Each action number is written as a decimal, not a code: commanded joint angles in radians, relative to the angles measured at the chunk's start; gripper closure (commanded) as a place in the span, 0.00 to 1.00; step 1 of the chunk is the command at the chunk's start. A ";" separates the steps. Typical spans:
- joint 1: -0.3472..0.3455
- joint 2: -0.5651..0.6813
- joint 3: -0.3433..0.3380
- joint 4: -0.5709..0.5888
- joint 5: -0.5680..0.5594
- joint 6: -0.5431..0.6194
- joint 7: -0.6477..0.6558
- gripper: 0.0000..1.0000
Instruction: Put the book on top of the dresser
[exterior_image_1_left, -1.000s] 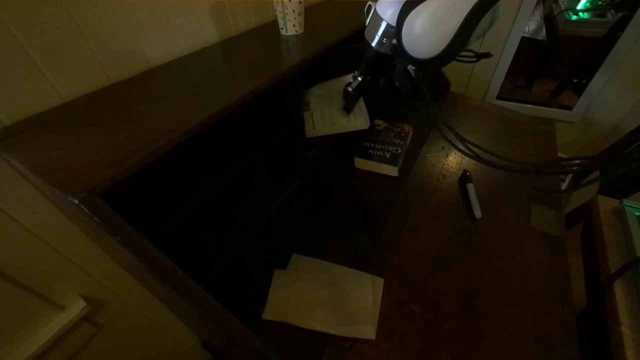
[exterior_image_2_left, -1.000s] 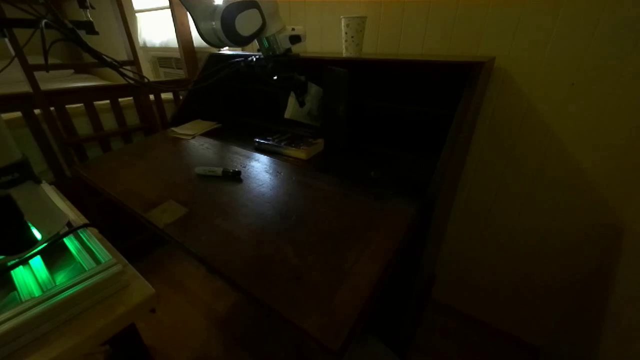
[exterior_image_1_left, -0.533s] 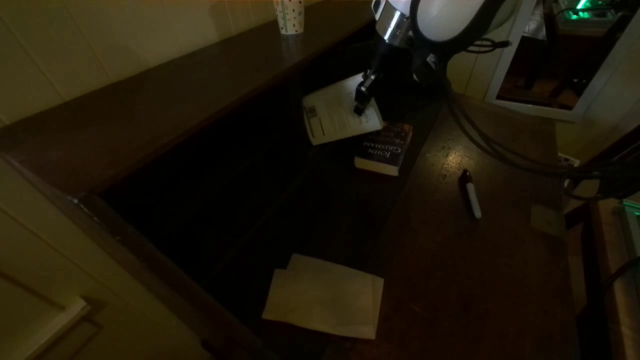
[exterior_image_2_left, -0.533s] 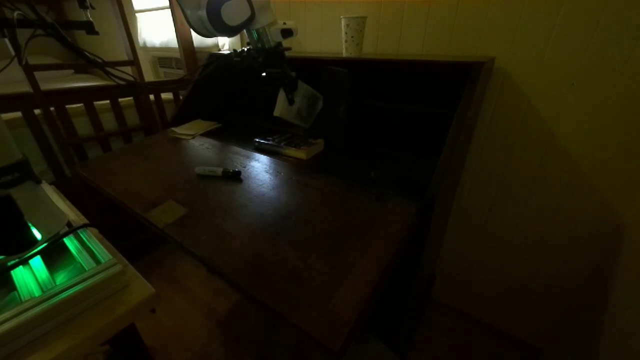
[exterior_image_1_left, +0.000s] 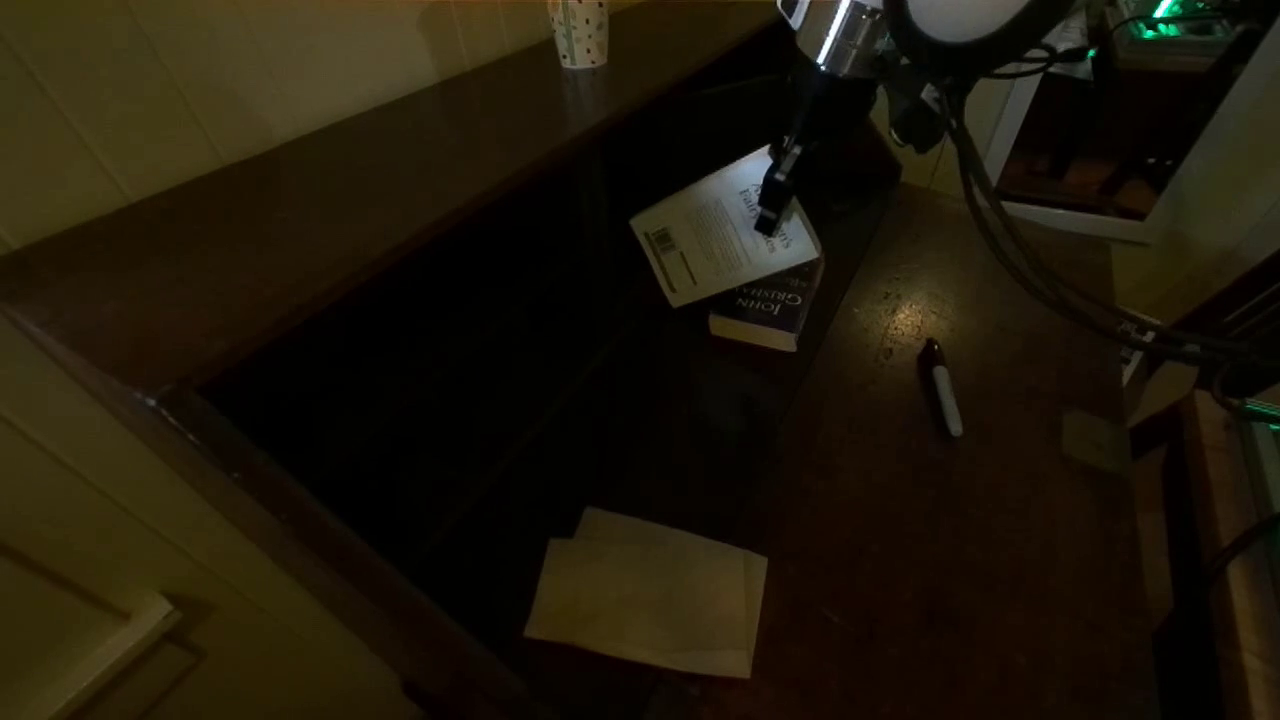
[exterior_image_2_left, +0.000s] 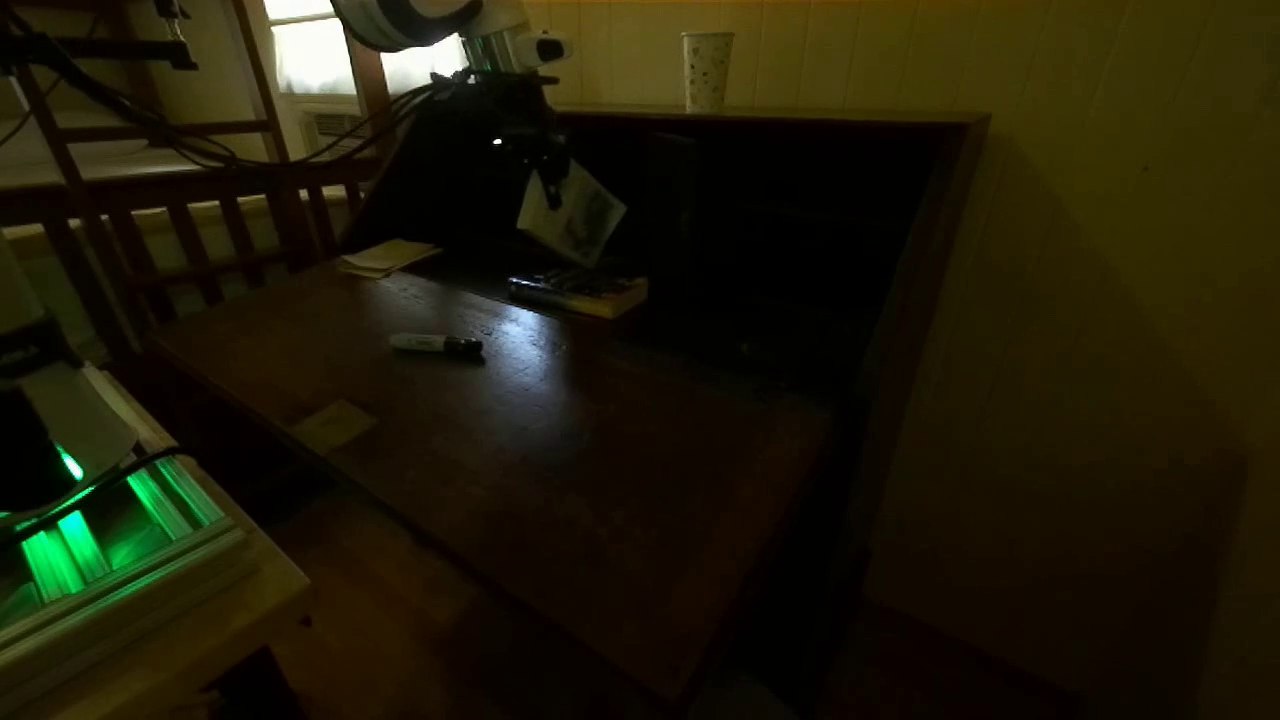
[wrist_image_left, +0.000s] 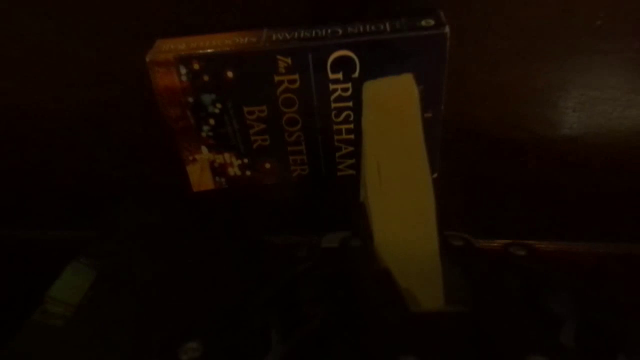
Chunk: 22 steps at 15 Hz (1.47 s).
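Wrist view very dim; both exterior views serve better. Gripper (exterior_image_1_left: 769, 222) pinching the pale book (exterior_image_1_left: 713, 236) near one end, covering part of its printed face. Book tilted, in the air above the flat-lying dark book (wrist_image_left: 300, 115), near the black front of the dresser (exterior_image_1_left: 330, 190) and below the level of its top. Progress, my reading: pick done, carry in hand. Left: raise it past the upper edge, lay it flat, perhaps beside the spotted cup (exterior_image_2_left: 706, 72), and let go.

Writing, nearest first. Pale book: "Fairy" legible, neighbouring words partly covered, probably a fairy-tales title; barcode (exterior_image_1_left: 663, 242) toward the opposite end, small print not readable. Dark book, wrist view: "Grisham" and "The Rooster Bar" on the cover, "John Grisham" along the spine. Cup: no lettering made out. Marker (exterior_image_1_left: 942, 388) on the brown desktop (exterior_image_1_left: 950, 560): any label too small to tell.
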<state>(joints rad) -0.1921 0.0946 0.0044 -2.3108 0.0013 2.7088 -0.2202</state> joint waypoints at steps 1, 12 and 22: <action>0.045 -0.106 -0.051 -0.060 -0.099 -0.059 0.045 0.94; 0.087 -0.279 -0.032 -0.078 -0.364 -0.230 0.163 0.94; 0.115 -0.411 0.029 -0.058 -0.427 -0.372 0.187 0.94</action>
<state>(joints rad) -0.0856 -0.2558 0.0224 -2.3601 -0.3926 2.3789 -0.0581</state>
